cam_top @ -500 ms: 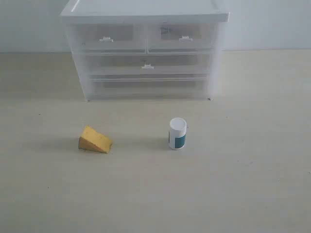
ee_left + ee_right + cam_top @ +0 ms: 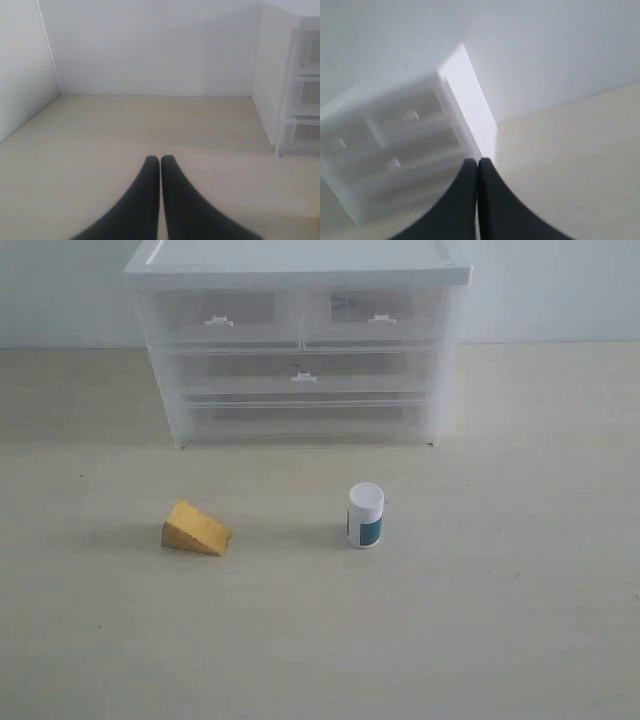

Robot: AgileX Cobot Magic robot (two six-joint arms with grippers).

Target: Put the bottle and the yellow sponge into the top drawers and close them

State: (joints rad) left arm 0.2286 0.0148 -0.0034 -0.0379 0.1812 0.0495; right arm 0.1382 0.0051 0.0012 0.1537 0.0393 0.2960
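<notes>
The white bottle (image 2: 365, 516) with a teal label stands upright on the table, right of centre. Left of it lies the yellow sponge (image 2: 195, 529), a wedge with darker sides. Behind both stands the white cabinet (image 2: 300, 260); its left top drawer (image 2: 220, 320) and right top drawer (image 2: 375, 317) are both closed. Neither arm shows in the exterior view. My left gripper (image 2: 160, 160) is shut and empty over bare table, with the cabinet's side (image 2: 272, 90) off to one edge. My right gripper (image 2: 478, 161) is shut and empty, pointing at the blurred cabinet (image 2: 400, 150).
Two full-width drawers (image 2: 303, 378) sit closed below the top pair. A white wall (image 2: 150, 45) runs behind the table, and a second wall (image 2: 20, 65) bounds the left arm's side. A sliver of yellow (image 2: 318, 220) shows at the left wrist view's edge.
A dark mark behind the right top drawer's front looks fainter and bluer than before. Bottle, sponge and cabinet have not moved.
</notes>
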